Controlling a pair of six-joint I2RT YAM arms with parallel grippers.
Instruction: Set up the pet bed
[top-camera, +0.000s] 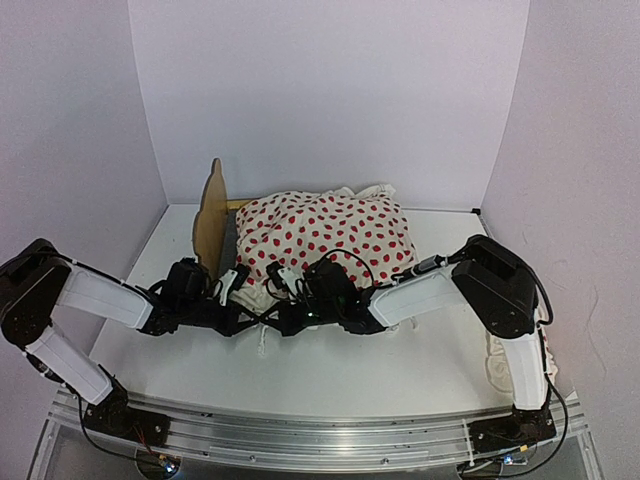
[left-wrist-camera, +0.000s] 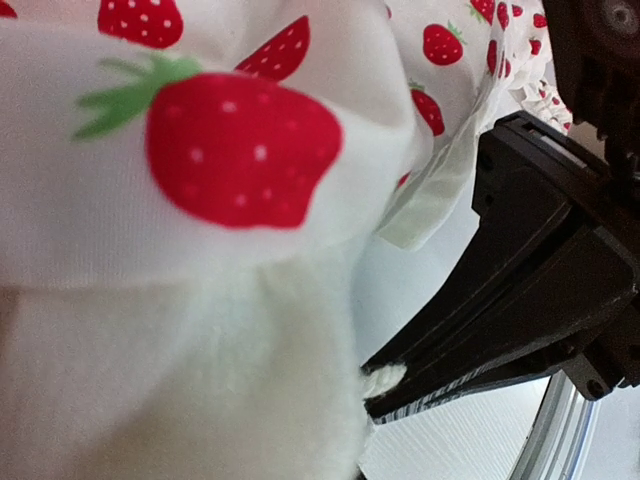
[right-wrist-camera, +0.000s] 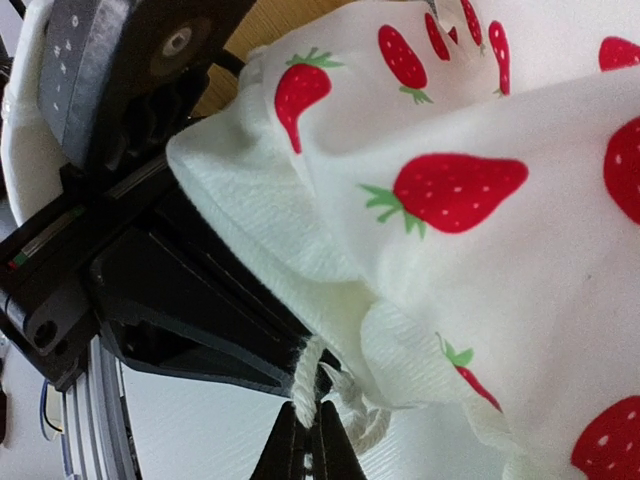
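The left claw and right claw are each pinched shut on a white cord at the near hem of the duvet (strawberry print). The pet bed is seen just beyond them, largely covered; spreading seems unfinished.

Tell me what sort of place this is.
Most likely a robotics lab test cell: plain white walls box in a white table, two black-and-white robot arms are bolted to a metal rail, and a light plywood pet bed under white strawberry-print bedding serves as a prop.
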